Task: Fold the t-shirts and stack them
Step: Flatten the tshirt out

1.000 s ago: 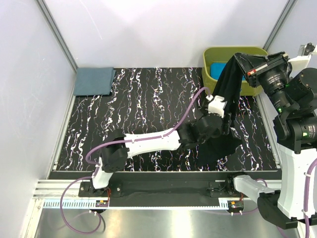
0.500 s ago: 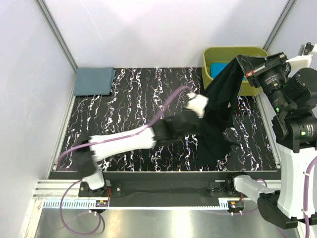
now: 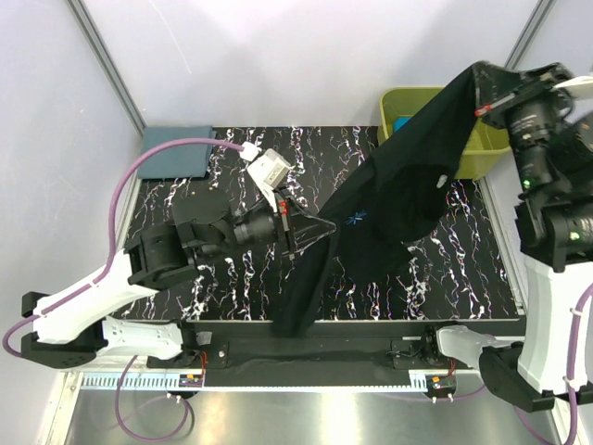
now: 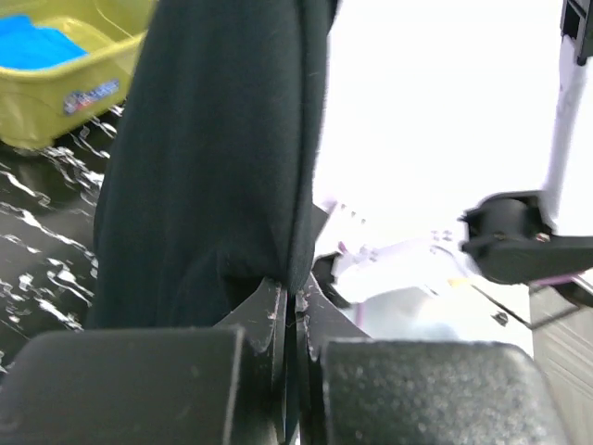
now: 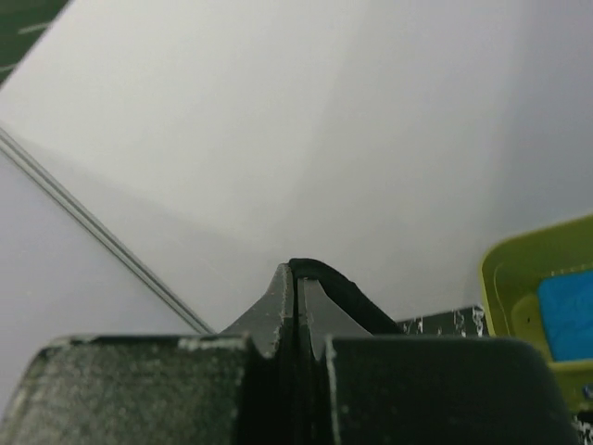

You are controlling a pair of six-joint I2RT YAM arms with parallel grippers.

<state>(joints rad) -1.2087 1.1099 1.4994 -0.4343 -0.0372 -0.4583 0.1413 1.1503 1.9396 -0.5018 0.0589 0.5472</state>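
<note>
A large black t-shirt [image 3: 403, 190] hangs stretched in the air between both arms, its loose lower part drooping to the table's front edge. My left gripper [image 3: 324, 225] is shut on one edge of the black shirt [image 4: 222, 167] above the table's middle. High at the back right, my right gripper [image 3: 479, 79] is shut on another edge, seen as a black fold [image 5: 335, 283] over its tips. A slate grey-blue t-shirt [image 3: 174, 150] lies folded at the back left corner. A turquoise-blue t-shirt [image 3: 402, 124] lies in the tub, mostly hidden by the black one.
The olive-green tub [image 3: 473, 158] stands at the back right corner, partly behind the hanging shirt. The marbled tabletop [image 3: 213, 209] is bordered by white walls on the left and back. The left arm's purple cable [image 3: 167, 153] loops over the left side.
My left gripper shut on the black shirt's edge and swung left toward the table's middle. The right gripper rose, spreading the shirt out between them.
</note>
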